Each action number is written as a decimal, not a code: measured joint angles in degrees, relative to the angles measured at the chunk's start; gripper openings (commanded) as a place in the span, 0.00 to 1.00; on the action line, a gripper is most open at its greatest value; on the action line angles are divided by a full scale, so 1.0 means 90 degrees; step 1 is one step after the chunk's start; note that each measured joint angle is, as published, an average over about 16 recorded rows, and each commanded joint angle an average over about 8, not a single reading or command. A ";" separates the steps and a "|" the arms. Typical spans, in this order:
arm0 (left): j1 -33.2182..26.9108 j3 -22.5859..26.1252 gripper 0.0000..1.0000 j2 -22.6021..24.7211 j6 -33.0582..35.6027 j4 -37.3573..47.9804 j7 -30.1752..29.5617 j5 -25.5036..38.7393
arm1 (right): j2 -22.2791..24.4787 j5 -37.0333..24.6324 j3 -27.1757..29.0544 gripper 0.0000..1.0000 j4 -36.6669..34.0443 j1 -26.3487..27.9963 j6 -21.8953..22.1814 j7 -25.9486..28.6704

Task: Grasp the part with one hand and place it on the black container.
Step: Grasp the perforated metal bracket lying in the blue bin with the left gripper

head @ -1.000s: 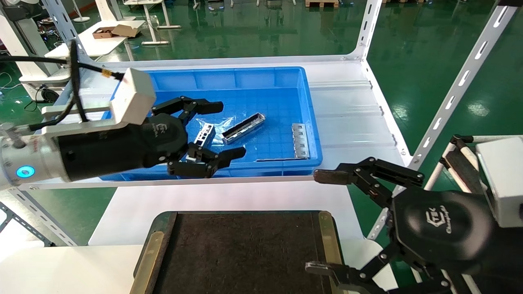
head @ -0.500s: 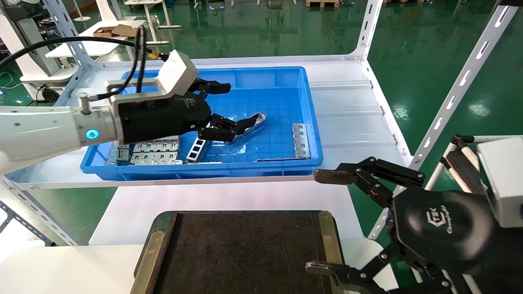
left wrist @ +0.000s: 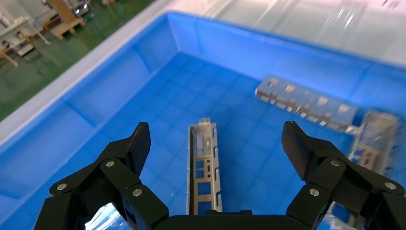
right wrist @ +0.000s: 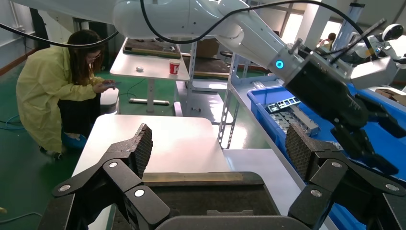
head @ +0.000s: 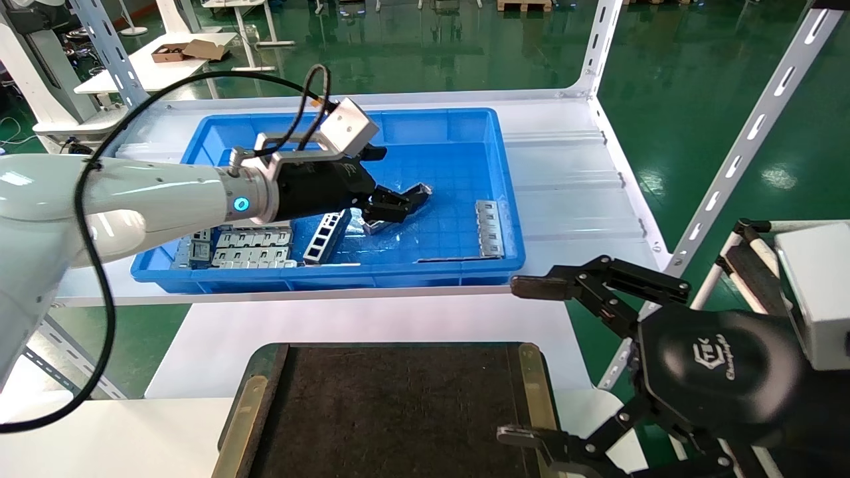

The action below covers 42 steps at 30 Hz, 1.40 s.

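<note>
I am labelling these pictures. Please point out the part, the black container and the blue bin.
part point(left wrist: 204, 165): left wrist view, on its inner trough floor.
black container point(head: 398, 411): head view, on its bare dark surface.
blue bin point(head: 425, 119): head view, on its far wall.

This looks like a factory or robotics workshop: a glossy green floor point(head: 425, 60), white slotted-steel shelving point(head: 750, 133) and white work tables point(right wrist: 153, 64). A blue bin point(head: 505, 199) holds stamped metal parts, and a worker in a yellow coat point(right wrist: 57, 96) crouches nearby, probably with a phone.
</note>
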 measured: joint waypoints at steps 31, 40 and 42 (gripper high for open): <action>0.0011 0.0773 0.00 0.0447 -0.0797 0.0766 -0.0279 0.0066 | 0.0001 0.0002 -0.0004 0.00 0.0000 0.0001 0.0001 -0.0002; 0.0038 0.1003 0.00 0.0437 -0.0903 0.0734 -0.0459 -0.0027 | 0.0002 0.0003 -0.0005 0.00 0.0000 0.0001 0.0002 -0.0002; 0.0043 0.1044 0.00 0.0434 -0.0926 0.0740 -0.0484 -0.0053 | 0.0002 0.0003 -0.0005 0.00 0.0000 0.0001 0.0002 -0.0002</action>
